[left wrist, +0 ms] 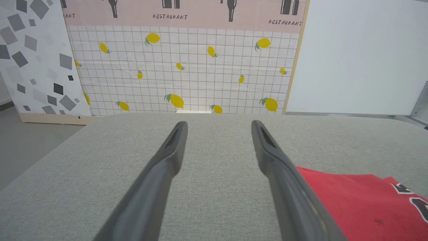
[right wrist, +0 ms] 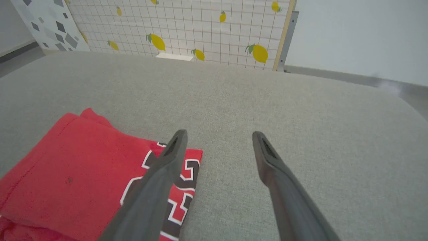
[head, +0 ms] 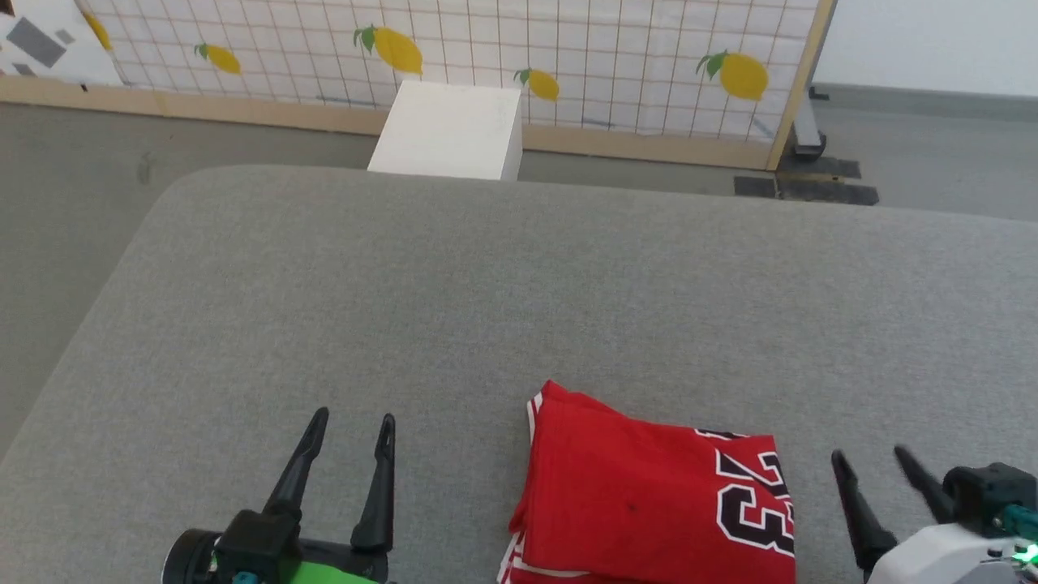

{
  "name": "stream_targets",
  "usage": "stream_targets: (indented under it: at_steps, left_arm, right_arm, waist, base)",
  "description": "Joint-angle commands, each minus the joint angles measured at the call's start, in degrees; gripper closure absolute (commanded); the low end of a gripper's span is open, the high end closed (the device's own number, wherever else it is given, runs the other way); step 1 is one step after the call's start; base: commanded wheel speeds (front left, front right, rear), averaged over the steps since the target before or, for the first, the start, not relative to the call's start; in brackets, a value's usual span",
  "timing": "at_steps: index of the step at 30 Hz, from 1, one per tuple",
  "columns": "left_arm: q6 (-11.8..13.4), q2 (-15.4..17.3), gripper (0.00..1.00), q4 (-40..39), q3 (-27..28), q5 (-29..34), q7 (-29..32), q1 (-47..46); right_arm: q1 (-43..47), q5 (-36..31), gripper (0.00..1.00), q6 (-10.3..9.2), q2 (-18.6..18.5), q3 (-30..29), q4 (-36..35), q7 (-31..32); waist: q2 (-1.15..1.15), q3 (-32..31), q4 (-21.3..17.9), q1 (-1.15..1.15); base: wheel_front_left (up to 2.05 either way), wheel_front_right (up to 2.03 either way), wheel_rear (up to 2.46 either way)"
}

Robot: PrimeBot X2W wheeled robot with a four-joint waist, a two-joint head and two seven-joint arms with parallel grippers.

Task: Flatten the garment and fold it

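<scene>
Close in, our left hand (head: 354, 418) and right hand (head: 868, 454) both stand wide and empty, flanking the garment (head: 649, 495), a folded red stack at the near edge of the table (head: 486, 284). It looks soft, light and limp, so we'd pinch layered edges or corners, not the middle. Beyond it there's plenty of bare grey room, and past the far edge stands a white box (head: 450, 130).

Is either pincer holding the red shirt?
No, the left pincer and right pincer stand open on either side of the folded red shirt.

"23" on garment (head: 632, 487), "RESTAURANT" on backdrop (left wrist: 200, 10)
</scene>
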Motion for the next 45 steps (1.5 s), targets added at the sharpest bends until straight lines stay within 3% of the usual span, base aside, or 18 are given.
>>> stream_targets:
  at_steps: [1, 6, 10, 15, 23, 24, 25, 30, 37, 45]
  left_arm:
    - [-0.35, -0.28, 0.0, 0.0, -0.42, 0.36, -0.22, -1.23]
    - [-0.4, -0.28, 0.0, 0.23, -2.14, 0.83, -0.22, -2.56]
    - [-0.45, -0.28, 0.0, 0.82, -2.95, 1.12, -0.22, -3.92]
    - [-0.53, -0.28, 0.0, 1.19, -2.81, 1.16, -0.22, -5.09]
    - [-0.67, -0.28, 0.0, 1.76, -2.64, 1.0, -0.22, -6.02]
    - [-0.68, -0.28, 0.0, 1.83, -2.77, 0.94, -0.22, -6.25]
    - [-0.7, -0.28, 0.0, 1.94, -3.0, 0.89, -0.22, -6.54]
    - [-0.76, -0.28, 0.0, 2.62, -4.11, 0.66, -0.22, -8.08]
    - [-0.38, -0.28, 0.0, 2.7, -5.21, -0.47, -0.22, -8.72]
    - [0.21, -0.28, 0.0, 2.92, -8.62, -1.0, -0.22, -13.72]
  right_arm:
    - [0.91, 3.44, 0.0, -0.08, -1.01, 1.01, 0.43, 4.17]
    - [-0.59, 16.7, 0.0, -0.08, -2.44, 1.78, 1.95, 16.76]
    - [-2.63, 22.87, 0.0, -0.08, -2.23, 1.35, 5.47, 22.86]
    - [-5.52, 25.7, 0.0, -0.08, -1.19, 1.23, 10.78, 27.06]
    - [-8.73, 27.12, 0.0, -0.08, 0.37, 7.01, 16.38, 28.91]
    - [-9.1, 26.88, 0.56, -0.08, 0.33, 7.76, 16.95, 28.6]
    - [-9.51, 26.42, 1.0, -0.08, 0.12, 8.4, 17.43, 27.96]
    - [-12.11, 22.64, 1.0, -0.08, -2.45, 11.09, 18.28, 23.82]
    - [-19.63, 9.65, 1.0, -0.08, -13.97, 20.23, 15.42, 21.25]
    - [-30.65, 5.91, 1.0, -0.08, -29.54, 26.75, 12.0, 23.23]
  waist:
    - [0.0, 1.48, 1.25, 0.0]
    - [0.0, 3.85, 3.21, 0.0]
    - [0.0, 5.53, 4.87, 0.0]
    - [0.0, 6.8, 6.38, 0.0]
    - [0.0, 7.29, 7.25, 0.0]
    - [0.0, 7.25, 7.25, 0.0]
    - [0.0, 7.19, 7.22, 0.0]
    - [0.0, 6.54, 6.02, 0.0]
    - [0.0, 6.95, -1.69, 0.0]
    - [0.0, 13.76, -12.73, 0.0]
  base:
    - [0.0, 0.0, 0.0]
    - [0.0, 0.0, 0.0]
    - [0.0, 0.0, 0.0]
    - [0.0, 0.0, 0.0]
    - [0.0, 0.0, 0.0]
    - [0.0, 0.0, 0.0]
    - [0.0, 0.0, 0.0]
    - [0.0, 0.0, 0.0]
    - [0.0, 0.0, 0.0]
    - [0.0, 0.0, 0.0]
